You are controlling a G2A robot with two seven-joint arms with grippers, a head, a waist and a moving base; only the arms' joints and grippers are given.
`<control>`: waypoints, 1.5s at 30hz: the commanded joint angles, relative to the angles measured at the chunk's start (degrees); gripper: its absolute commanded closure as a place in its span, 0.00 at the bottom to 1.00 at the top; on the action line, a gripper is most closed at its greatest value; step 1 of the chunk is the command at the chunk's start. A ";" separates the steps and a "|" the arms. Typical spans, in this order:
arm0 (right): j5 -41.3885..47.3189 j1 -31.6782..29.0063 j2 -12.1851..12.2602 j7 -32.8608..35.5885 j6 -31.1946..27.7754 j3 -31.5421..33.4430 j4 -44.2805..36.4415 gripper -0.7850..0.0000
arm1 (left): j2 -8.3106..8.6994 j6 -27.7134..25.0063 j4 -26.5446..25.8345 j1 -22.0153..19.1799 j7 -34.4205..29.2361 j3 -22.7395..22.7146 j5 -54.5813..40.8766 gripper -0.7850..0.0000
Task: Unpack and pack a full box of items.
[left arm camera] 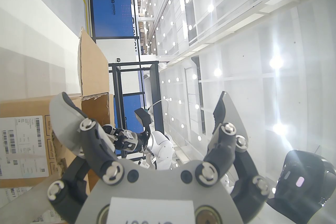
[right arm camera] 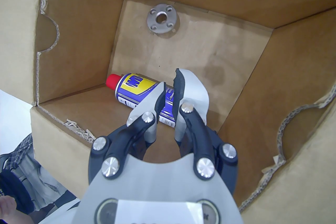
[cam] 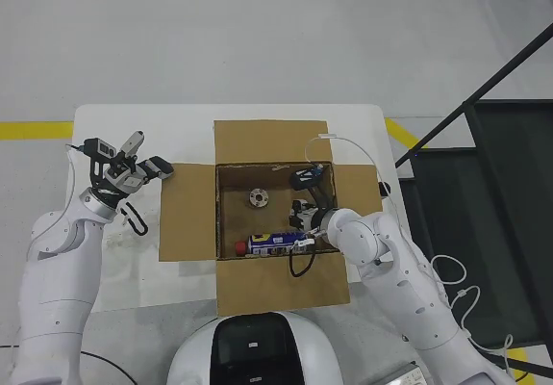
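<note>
An open brown cardboard box (cam: 271,140) stands on the white table (cam: 122,125) with its flaps folded out. On its floor lie two things well apart: a blue and yellow spray can with a red cap (right arm camera: 136,89), on its side against the wall nearest the robot, and a round grey metal flange with bolt holes (right arm camera: 162,20), flat near the far wall. The right gripper (right arm camera: 170,83) hangs inside the box just above the can's body, its jaws drawn nearly together with nothing between them. The left gripper (left arm camera: 141,107) is held up outside the box beside a side flap, its jaws spread wide and empty. The can looks rigid, smooth and likely slippery. Being round, it will probably roll if nudged, and how full or heavy it is cannot be told. The safest hold is probably across the middle of the body, with the jaws first opened wider than the can. The red cap is best avoided, since it may pull off. The box wall next to the can leaves little room for a finger. The flange is likely dense and sits low, so its rim is the only real purchase.
</note>
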 commanded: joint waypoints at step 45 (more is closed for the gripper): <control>6.91 22.83 -7.15 -16.83 -3.66 -18.81 38.90 0.00 | 0.00 0.00 0.00 0.00 0.00 0.00 0.00 0.00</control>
